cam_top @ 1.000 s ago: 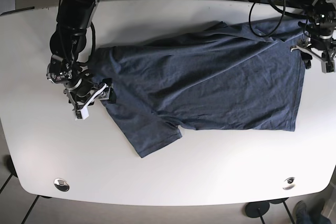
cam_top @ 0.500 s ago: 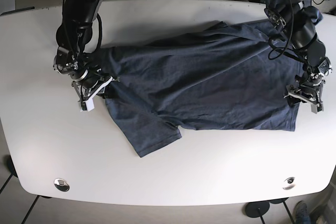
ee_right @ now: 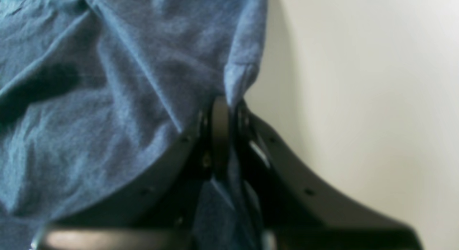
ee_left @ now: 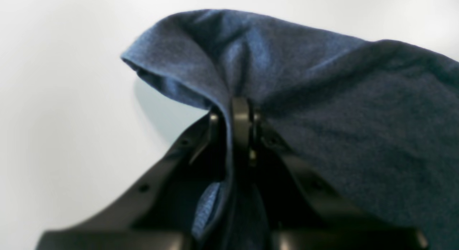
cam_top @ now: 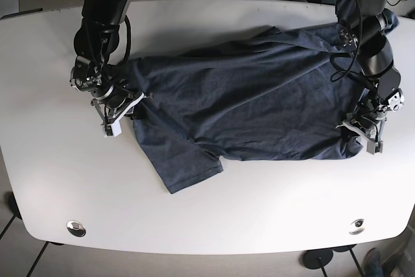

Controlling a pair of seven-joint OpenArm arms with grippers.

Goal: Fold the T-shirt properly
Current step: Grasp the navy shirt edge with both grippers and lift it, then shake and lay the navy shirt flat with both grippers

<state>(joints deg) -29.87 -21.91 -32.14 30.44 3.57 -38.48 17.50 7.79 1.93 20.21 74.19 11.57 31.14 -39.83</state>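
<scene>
Two claws grip the shirt [cam_top: 253, 95] lying between them: left claw [ee_left: 238, 110] pinches the hem corner, right claw [ee_right: 220, 110] the shoulder edge. Grasping looks complete; next, lift together and fold across.

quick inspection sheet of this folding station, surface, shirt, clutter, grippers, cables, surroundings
surface: white table, two round metal fittings near its front edge.
job's things: dark blue T-shirt spread out and wrinkled, one sleeve pointing to the front edge, not yet folded.
clutter: nothing seen.
grippers: left gripper shut on a raised fold of shirt edge; right gripper shut on cloth at the opposite edge.
cables: black cables hang over the far right corner, one crossing the shirt.
surroundings: dark gear behind the table, a shoe at bottom right.
</scene>
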